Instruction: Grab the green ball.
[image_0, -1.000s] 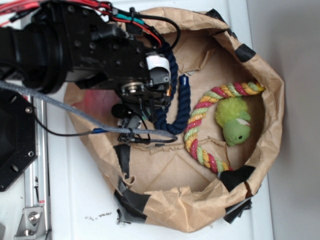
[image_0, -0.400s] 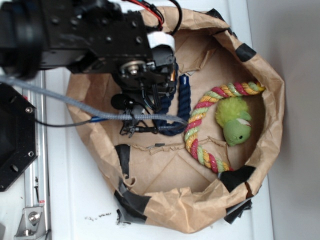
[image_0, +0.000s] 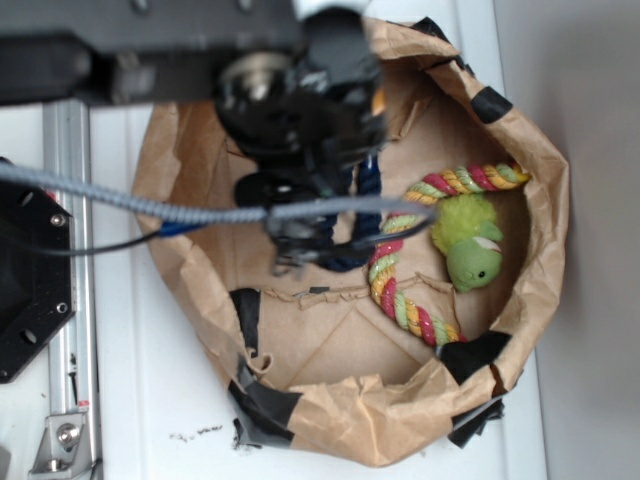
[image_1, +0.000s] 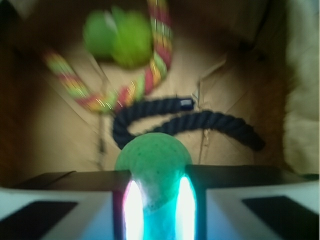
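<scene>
In the wrist view the green ball (image_1: 153, 159) sits squeezed between my two fingers, which press on its left and right sides. My gripper (image_1: 154, 200) is shut on it and holds it above the floor of the paper bin. In the exterior view my gripper (image_0: 315, 130) hangs blurred over the back left of the brown paper bin (image_0: 530, 150); the ball is hidden under it there.
In the bin lie a dark blue rope (image_1: 195, 120), a red-yellow-green braided rope (image_0: 400, 290) and a fuzzy lime-green plush toy (image_0: 470, 245). Black tape (image_0: 260, 400) patches the bin's rim. A grey cable (image_0: 150, 200) crosses the left side. A black plate (image_0: 30, 290) is at far left.
My arm has moved up and to the right over the bin, and now shows larger and blurred. The ropes and plush toy have not moved.
</scene>
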